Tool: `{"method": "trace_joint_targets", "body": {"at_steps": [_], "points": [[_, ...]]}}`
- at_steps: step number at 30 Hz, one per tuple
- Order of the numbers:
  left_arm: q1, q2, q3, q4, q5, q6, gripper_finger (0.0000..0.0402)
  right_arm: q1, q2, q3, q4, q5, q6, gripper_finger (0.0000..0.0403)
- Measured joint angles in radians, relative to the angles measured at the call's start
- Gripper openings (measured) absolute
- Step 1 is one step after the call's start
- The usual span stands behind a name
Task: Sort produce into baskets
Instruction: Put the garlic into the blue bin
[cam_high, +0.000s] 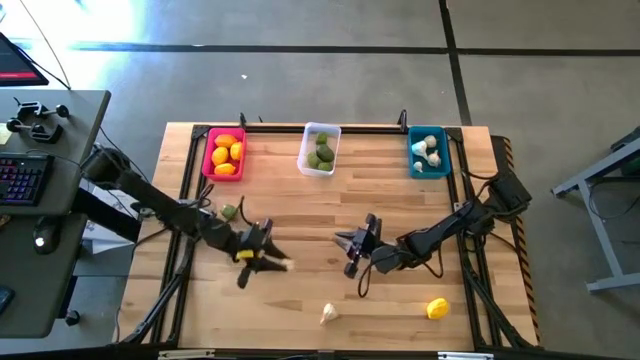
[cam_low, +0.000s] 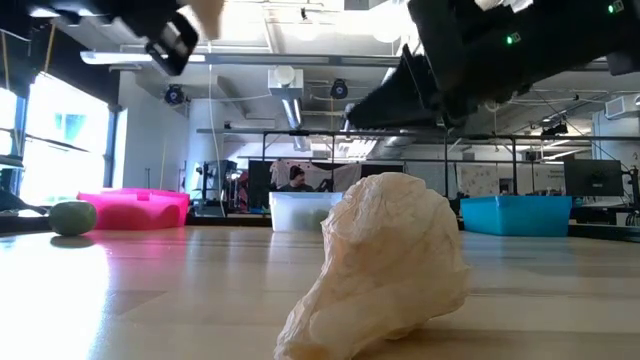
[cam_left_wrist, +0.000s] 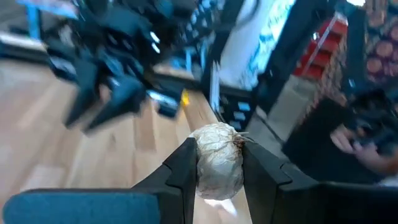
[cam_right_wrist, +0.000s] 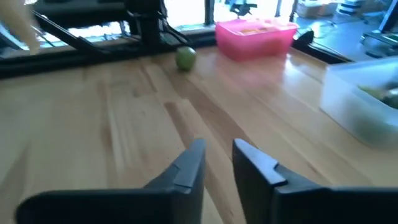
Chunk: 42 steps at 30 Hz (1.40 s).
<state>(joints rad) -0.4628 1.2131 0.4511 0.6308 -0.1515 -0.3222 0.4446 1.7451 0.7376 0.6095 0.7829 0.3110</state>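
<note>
My left gripper (cam_high: 274, 260) is above the table's middle left, shut on a whitish garlic bulb (cam_left_wrist: 217, 163). My right gripper (cam_high: 348, 250) is open and empty, a little to the right of it above the table's middle. On the table lie another garlic bulb (cam_high: 327, 313) near the front edge, a yellow fruit (cam_high: 436, 308) at the front right and a green fruit (cam_high: 230, 211) at the left. At the far edge stand the pink basket (cam_high: 208, 160) with yellow and orange fruits, the clear basket (cam_high: 306, 152) with green ones, and the teal basket (cam_high: 414, 158) with garlic bulbs. My left gripper pinches the garlic bulb by its two opposite sides (cam_left_wrist: 200, 167) between its two fingers. The fingers come from the table's left, pointing toward the right. The bulb is lifted clear of the table, as the low view (cam_low: 205, 14) shows.
A black frame (cam_high: 300, 128) runs along the table's far edge and down both sides. A desk with a keyboard (cam_high: 25, 180) stands left of the table. Bare wood lies between the baskets and the grippers. A person (cam_low: 293, 178) sits in the room far behind the table.
</note>
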Motion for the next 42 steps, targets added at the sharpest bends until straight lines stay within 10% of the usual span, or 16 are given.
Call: {"method": "trace_joint_targets", "body": {"at_steps": [12,26,42], "points": [[0.113,0.055,0.0,0.17,-0.025,0.021,0.0081,0.001,0.0,0.015,0.105,-0.035,-0.101,0.0174],[0.13,0.273,0.0,0.601,0.065,0.064,0.0081,0.041,0.001,0.116,0.091,-0.061,-0.236,0.0179],[0.134,0.386,0.071,0.605,0.048,0.087,0.0081,0.043,0.001,0.209,0.0,-0.166,-0.24,0.0174]]}}
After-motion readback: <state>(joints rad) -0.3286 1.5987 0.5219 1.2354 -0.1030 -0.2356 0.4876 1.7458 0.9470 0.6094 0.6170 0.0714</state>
